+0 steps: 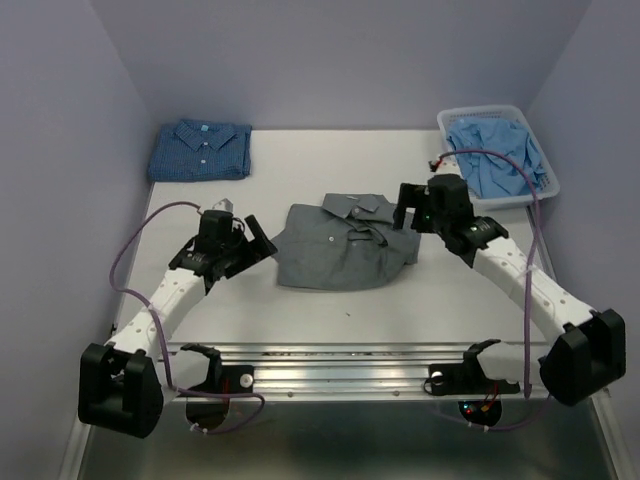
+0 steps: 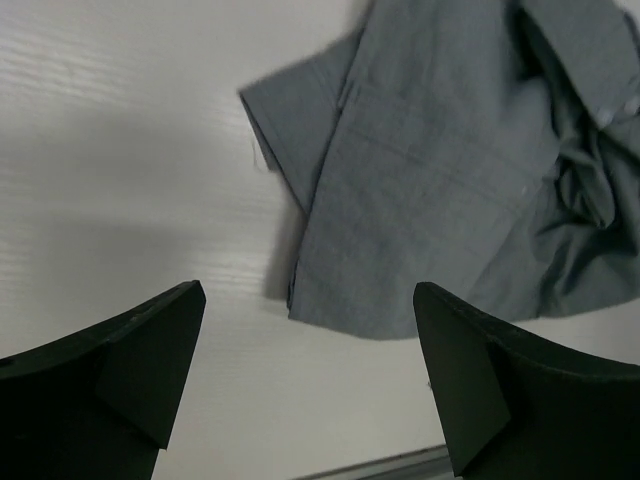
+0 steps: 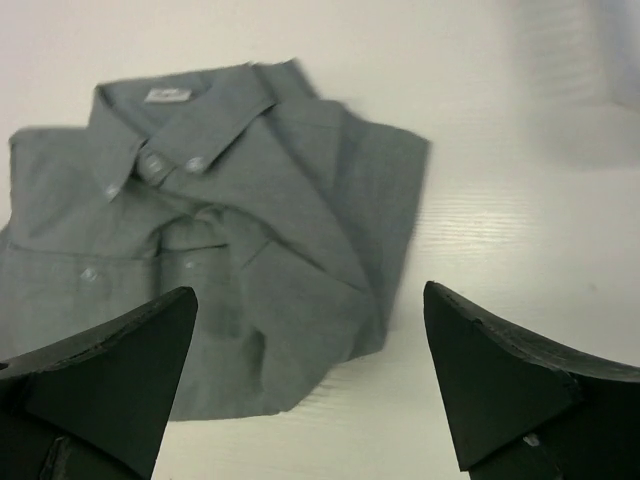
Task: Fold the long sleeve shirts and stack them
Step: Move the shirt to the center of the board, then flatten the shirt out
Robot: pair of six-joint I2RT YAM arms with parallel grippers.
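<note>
Grey shirt point(image 1: 345, 248) sits centre frame, roughly folded, collar up, front rumpled. Left gripper point(image 2: 305, 300) and right gripper point(image 3: 310, 292) are both wide open and empty, one on each side of it. I'd flatten the rumpled front first, then pinch both sides evenly so the fold holds on the lift to the blue shirt point(image 1: 200, 150), folded at upper left. Table point(image 1: 300, 320) is white and smooth, so cloth should slide. Basket point(image 1: 480, 110) of pale blue cloth point(image 1: 495, 150) upper right. Plain lilac walls point(image 1: 330, 60).

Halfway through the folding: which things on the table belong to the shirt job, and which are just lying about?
Job in hand:
- grey shirt, roughly folded mid-table
- dark blue checked shirt, folded at the far left

Also for the job, still waiting:
- plastic basket, far right
- light blue shirt inside it, to be folded

Lying about:
- nothing
</note>
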